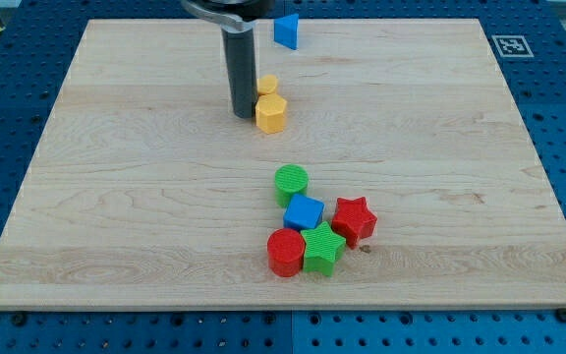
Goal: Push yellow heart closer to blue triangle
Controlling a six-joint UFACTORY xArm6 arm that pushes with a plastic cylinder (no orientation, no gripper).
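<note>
Yellow heart-shaped block (pixel 267 85), small and mostly tucked behind the yellow hexagon block (pixel 271 113), sitting in the upper middle of the pale wooden board (pixel 116 197). Shape honestly hard to make out from here, only the top part showing. Touching or near enough touching the hexagon just below it.

Blue triangle block (pixel 285 31) up near the view's top edge, a bit right of the heart, clearly apart from it with bare wood between.

My tip (pixel 241 116), the low end of the straight dark rod, planted right beside the yellow pair on the view's left, just next to the hexagon. No jaws on this rig at all, just the rod, so nothing to open or close.

Lower down, well apart from all that, a tight cluster: green cylinder block (pixel 291 183), blue cube block (pixel 304 212), red star block (pixel 354 219), green star block (pixel 322 250), red cylinder block (pixel 285 253).

Blue perforated table (pixel 8 88) all around the board.
</note>
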